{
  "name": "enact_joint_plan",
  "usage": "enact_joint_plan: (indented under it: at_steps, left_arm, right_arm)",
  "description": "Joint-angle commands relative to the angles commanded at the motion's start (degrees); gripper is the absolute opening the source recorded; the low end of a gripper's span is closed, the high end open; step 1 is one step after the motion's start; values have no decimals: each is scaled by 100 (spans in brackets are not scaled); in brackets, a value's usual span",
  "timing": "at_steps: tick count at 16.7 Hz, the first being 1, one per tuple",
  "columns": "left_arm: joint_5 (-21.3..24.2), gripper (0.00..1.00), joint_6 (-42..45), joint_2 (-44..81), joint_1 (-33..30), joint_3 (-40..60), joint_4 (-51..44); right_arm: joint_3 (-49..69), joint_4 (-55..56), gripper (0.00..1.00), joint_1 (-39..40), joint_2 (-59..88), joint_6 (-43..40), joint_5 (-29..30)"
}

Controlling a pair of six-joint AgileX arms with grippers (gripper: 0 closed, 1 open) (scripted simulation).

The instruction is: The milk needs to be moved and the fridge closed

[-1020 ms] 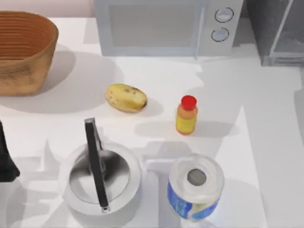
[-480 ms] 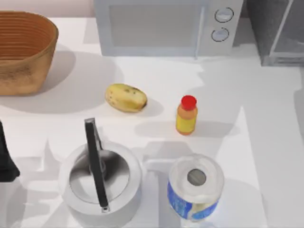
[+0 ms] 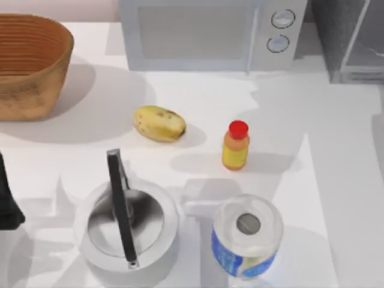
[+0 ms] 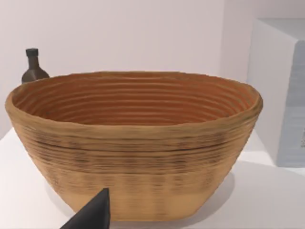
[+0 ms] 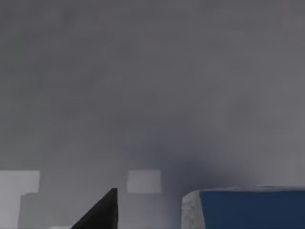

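The fridge (image 3: 329,30) is the grey cabinet at the table's far right corner, and its pale framed door (image 3: 355,36) stands ajar. In the right wrist view I face a dim grey wall very close up. The milk (image 5: 248,207) shows there as a white carton with a blue top, just beside a dark part of my right gripper (image 5: 101,213). I cannot tell whether the gripper touches it. My left arm (image 3: 7,198) rests at the table's left edge, and my left gripper (image 4: 93,214) points at the wicker basket (image 4: 133,143).
A microwave (image 3: 210,33) stands at the back, with the basket (image 3: 30,60) to its left. A potato (image 3: 158,123), a red-capped bottle (image 3: 236,146), a kettle (image 3: 127,225) and a blue-and-white paper roll (image 3: 247,235) stand mid-table. A dark bottle (image 4: 33,67) is behind the basket.
Nothing on the table has moved. A faint shadow beside the paper roll has shifted slightly. The left arm has stayed still.
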Motion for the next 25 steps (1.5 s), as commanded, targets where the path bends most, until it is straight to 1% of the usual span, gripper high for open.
enact_joint_plan:
  at_steps: [2, 3, 6, 9, 11, 15, 22, 25]
  left_arm:
    - [0, 100, 0, 0, 0, 0, 0]
    - [0, 100, 0, 0, 0, 0, 0]
    - [0, 100, 0, 0, 0, 0, 0]
    - [0, 100, 0, 0, 0, 0, 0]
    - [0, 100, 0, 0, 0, 0, 0]
    - [0, 100, 0, 0, 0, 0, 0]
    - [0, 100, 0, 0, 0, 0, 0]
    - [0, 100, 0, 0, 0, 0, 0]
  right_arm:
    - [0, 0, 100, 0, 0, 0, 0]
    - [-456, 335, 100, 90, 56, 0, 0]
    - [-588, 369, 100, 91, -113, 18, 14]
    - [-1171, 524, 100, 125, -809, 64, 51]
    - [-1832, 695, 100, 182, -1567, 91, 75]
    - [-3743, 1157, 100, 354, -3785, 144, 126]
    - [-7776, 2139, 100, 699, -8988, 281, 246]
    - [-9364, 2563, 100, 818, -10838, 364, 310]
